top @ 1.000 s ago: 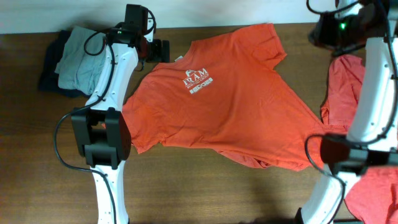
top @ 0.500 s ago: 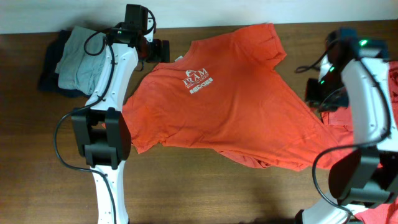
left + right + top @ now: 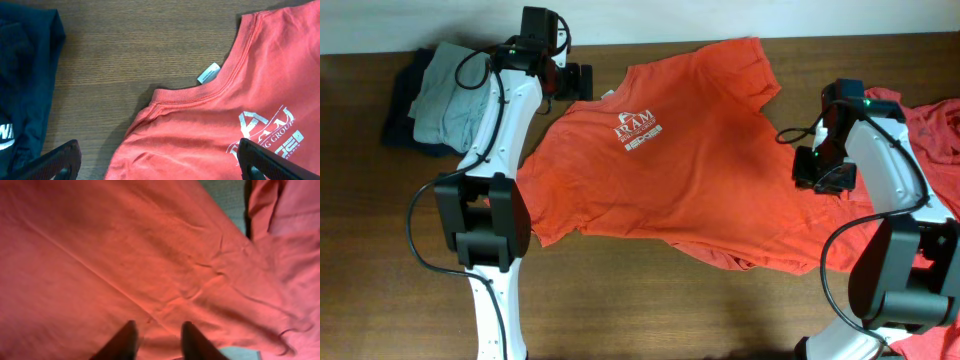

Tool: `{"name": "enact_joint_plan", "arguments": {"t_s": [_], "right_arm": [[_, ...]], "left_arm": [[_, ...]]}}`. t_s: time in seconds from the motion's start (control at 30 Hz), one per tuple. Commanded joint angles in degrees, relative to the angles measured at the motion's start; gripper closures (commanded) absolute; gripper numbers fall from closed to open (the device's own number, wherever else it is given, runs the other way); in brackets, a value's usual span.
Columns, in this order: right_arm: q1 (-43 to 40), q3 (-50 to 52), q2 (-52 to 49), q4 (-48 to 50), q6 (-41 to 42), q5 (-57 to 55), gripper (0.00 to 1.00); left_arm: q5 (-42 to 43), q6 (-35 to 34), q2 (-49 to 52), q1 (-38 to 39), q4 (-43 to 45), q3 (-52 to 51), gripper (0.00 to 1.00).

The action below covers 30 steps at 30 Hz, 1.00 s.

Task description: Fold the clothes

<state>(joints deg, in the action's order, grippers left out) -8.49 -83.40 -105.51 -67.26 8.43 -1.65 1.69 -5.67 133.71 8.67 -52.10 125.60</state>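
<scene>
At the far left of the wooden table (image 3: 650,310), a folded stack (image 3: 430,95) of dark and grey garments sits near the back edge. The overhead view shows both layers, while the left wrist view catches only the dark fabric at its left border. Just beside the stack, the left gripper (image 3: 582,82) hangs over the collar (image 3: 200,92) of the orange-red T-shirt (image 3: 690,170). Its jaws are spread wide, one at each bottom corner of the wrist view, and they grip nothing (image 3: 160,162). This close view shows the small white neck label (image 3: 208,73) lying on the wood outside the collar. The shirt lies chest-up across the middle of the table, with its white logo (image 3: 638,132) towards the left. Its hem runs down and to the right, rumpled along the lower edge. The right gripper (image 3: 823,172) is at the shirt's right side. The overhead view hides its jaws, but the right wrist view shows them partly parted over the creased cloth, which lies between them ungathered (image 3: 157,342). At the far right, the spread shirt meets a heap of other orange-red shirts (image 3: 920,120), and another one (image 3: 920,310) lies at the near right corner. Bare wood shows in a broad band along the near edge and in a narrow strip between the stack and the shirt, which the left arm crosses.
</scene>
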Motion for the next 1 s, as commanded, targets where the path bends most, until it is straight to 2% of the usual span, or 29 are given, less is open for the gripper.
{"name": "enact_joint_plan", "arguments": {"t_s": [0.0, 0.17, 0.23, 0.3, 0.4, 0.5, 0.63, 0.77, 0.8, 0.83, 0.97], "right_arm": [[-0.22, 0.35, 0.20, 0.15, 0.04, -0.11, 0.59], [-1.57, -1.33, 0.22, 0.66, 0.26, 1.27, 0.56], [-3.34, -3.48, 0.22, -0.76, 0.26, 3.17, 0.50], [-5.81, -5.97, 0.22, -2.91, 0.26, 3.41, 0.40], [-9.99, -8.76, 0.22, -4.94, 0.26, 3.43, 0.34], [-13.70, -9.33, 0.22, -5.38, 0.24, 3.39, 0.04], [-17.46, -9.29, 0.20, -5.38, 0.26, 3.43, 0.01], [-19.28, -9.29, 0.20, -5.09, 0.24, 3.39, 0.01], [-19.43, -9.29, 0.20, -5.07, 0.24, 3.37, 0.01], [-19.63, -9.29, 0.20, -5.01, 0.24, 3.39, 0.01], [-19.61, -9.29, 0.20, -4.92, 0.24, 3.39, 0.01]], "left_arm": [[0.46, -0.09, -0.96, -0.20, -0.04, 0.57, 0.01], [0.46, -0.09, -0.96, -0.20, -0.04, 0.57, 0.01], [0.52, -0.15, -0.96, -0.20, 0.09, 0.55, 0.01], [0.66, -0.11, -0.96, -0.20, 1.38, 0.55, 0.01], [0.63, -0.11, -0.96, -0.20, 2.08, 0.55, 0.01], [0.66, -0.11, -0.96, -0.20, 2.08, 0.55, 0.01], [0.81, -0.11, -0.96, -0.20, 1.95, 0.57, 0.01], [4.66, -0.07, -0.98, -0.20, 0.96, 0.57, 0.01], [5.75, -0.09, -0.98, -0.20, 0.42, 0.57, 0.06], [7.04, -0.09, -0.98, -0.20, -0.04, 0.57, 0.20], [14.25, -0.09, -0.98, 0.42, 0.00, 0.57, 0.87]]}}
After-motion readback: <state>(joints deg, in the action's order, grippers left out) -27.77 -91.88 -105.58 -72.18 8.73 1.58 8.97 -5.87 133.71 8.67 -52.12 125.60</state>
